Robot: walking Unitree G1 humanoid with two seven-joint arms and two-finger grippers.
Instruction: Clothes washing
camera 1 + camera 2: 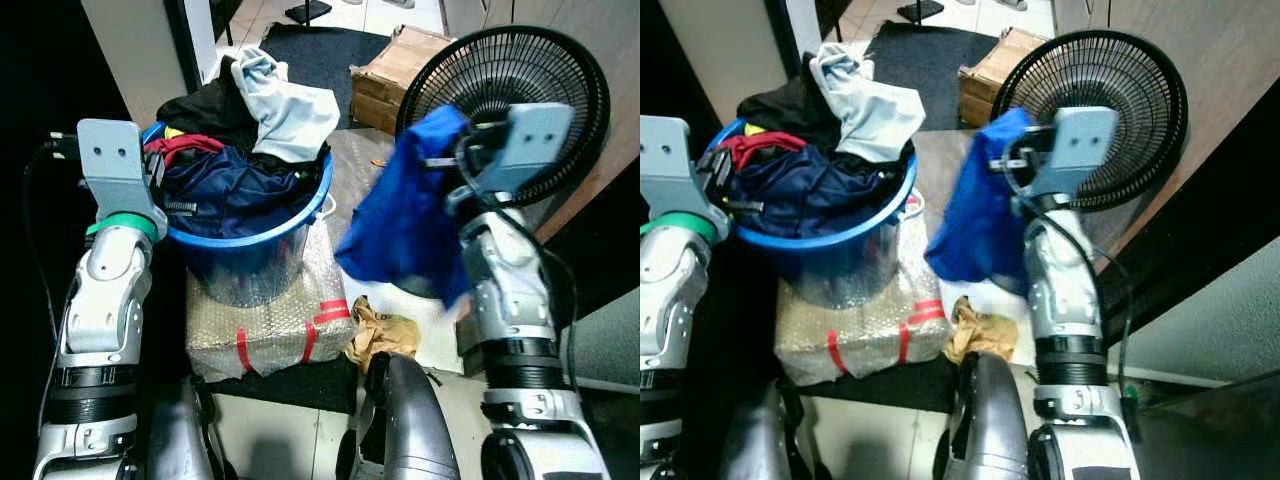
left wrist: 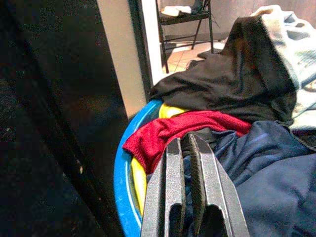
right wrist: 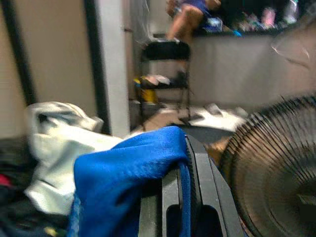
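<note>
A blue plastic laundry basket [image 1: 300, 222] stands on a wrapped box and is heaped with clothes: a navy garment [image 1: 225, 185], a red one [image 2: 182, 126], a black one [image 2: 227, 79] and a pale grey one [image 1: 290, 105] on top. My right gripper [image 3: 183, 148] is shut on a bright blue garment [image 1: 405, 205], which hangs in the air to the right of the basket, in front of the fan. My left gripper [image 2: 183, 143] is shut with nothing in it, at the basket's left rim just over the red and navy clothes.
A black floor fan [image 1: 520, 95] stands at right behind the held garment. The basket rests on a bubble-wrapped box with red tape [image 1: 270, 325]. A crumpled brown paper [image 1: 385, 335] lies on the floor; a cardboard box [image 1: 390, 75] and dark mat are farther back. A person sits in the background [image 3: 190, 17].
</note>
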